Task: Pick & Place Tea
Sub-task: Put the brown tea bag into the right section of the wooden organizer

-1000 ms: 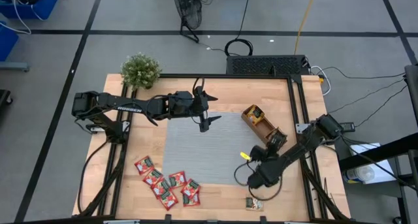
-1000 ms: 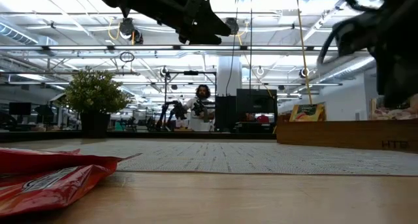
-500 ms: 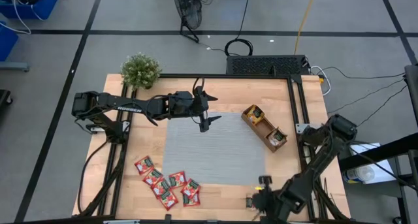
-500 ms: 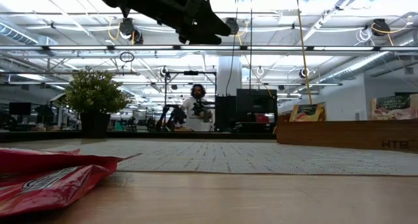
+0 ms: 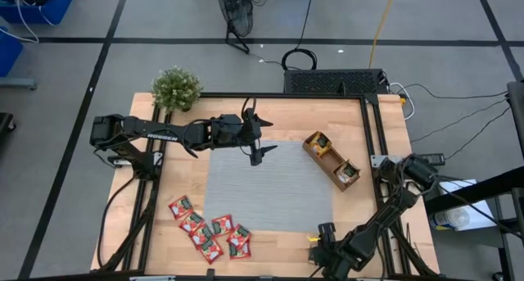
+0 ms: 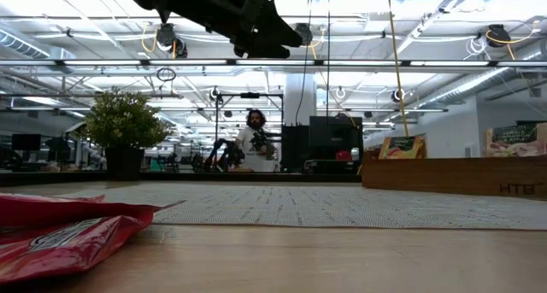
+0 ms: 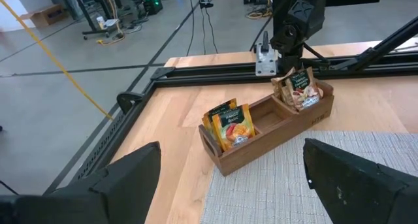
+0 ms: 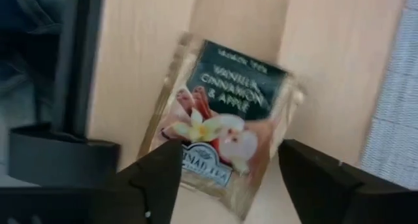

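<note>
A pale sachet with a dark green top [image 8: 222,129] lies flat on the bare wood by the table's near edge, in front of the grey mat's near right corner. My right gripper [image 8: 228,162] hangs over it, open and pointing down, one finger on either side; in the high view my right gripper [image 5: 324,247] covers the sachet. Several red sachets [image 5: 210,232] lie in a heap at the near left. My left gripper [image 5: 255,133] hovers open over the mat's far edge. The wooden tray [image 5: 332,160] holds orange-yellow sachets [image 7: 228,123] and pale ones [image 7: 300,90].
A potted plant [image 5: 176,88] stands at the far left corner. Black frame rails [image 5: 372,150] run along the table's sides. The red sachets [image 6: 60,229] fill the low view's near left. A person shows far off in the room behind the table.
My right gripper has swung from over the tray's near right end toward the table's near edge, has sunk a little and has tipped from nearly level to pointing down over the pale sachet. It has left the low view.
</note>
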Tool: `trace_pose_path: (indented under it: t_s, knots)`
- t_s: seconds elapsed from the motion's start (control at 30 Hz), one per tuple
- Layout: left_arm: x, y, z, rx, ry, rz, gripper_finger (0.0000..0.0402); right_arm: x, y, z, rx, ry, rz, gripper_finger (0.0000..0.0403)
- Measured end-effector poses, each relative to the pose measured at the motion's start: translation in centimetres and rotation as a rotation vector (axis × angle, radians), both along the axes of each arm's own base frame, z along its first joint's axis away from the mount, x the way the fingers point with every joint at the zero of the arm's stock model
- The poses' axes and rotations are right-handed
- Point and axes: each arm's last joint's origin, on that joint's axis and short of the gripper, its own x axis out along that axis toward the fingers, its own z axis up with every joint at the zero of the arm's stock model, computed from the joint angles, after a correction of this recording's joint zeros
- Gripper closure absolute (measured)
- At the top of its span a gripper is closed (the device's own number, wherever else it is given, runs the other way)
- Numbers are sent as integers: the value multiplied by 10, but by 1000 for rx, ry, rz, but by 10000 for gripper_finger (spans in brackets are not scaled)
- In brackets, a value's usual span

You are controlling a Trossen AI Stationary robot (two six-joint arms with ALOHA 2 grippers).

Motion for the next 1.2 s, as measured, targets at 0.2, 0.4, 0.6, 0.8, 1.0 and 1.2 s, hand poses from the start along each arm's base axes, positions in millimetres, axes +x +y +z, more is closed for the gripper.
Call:
trace_pose_path:
  t_s: [0.2, 0.4, 0.6, 0.8, 1.0, 1.2]
  knots:
    - [0, 0, 0, 0, 0, 1, 36, 3, -1, -6, -13, 15, -17, 146]
    - [0, 0, 0, 0, 1, 1, 36, 4, -3, -4, 10, 30, -43, 179]
    - [0, 0, 0, 0, 1, 1, 36, 6, -4, -4, 29, 40, -35, 225]
    - [0, 0, 0, 0, 0, 0, 36, 11, -7, -4, 34, 38, -23, 283]
    - [0, 0, 0, 0, 0, 0, 36, 15, -9, -4, 49, 47, 43, 364]
    - [0, 0, 0, 0, 1, 0, 36, 15, -15, 4, -22, -16, 58, 396]
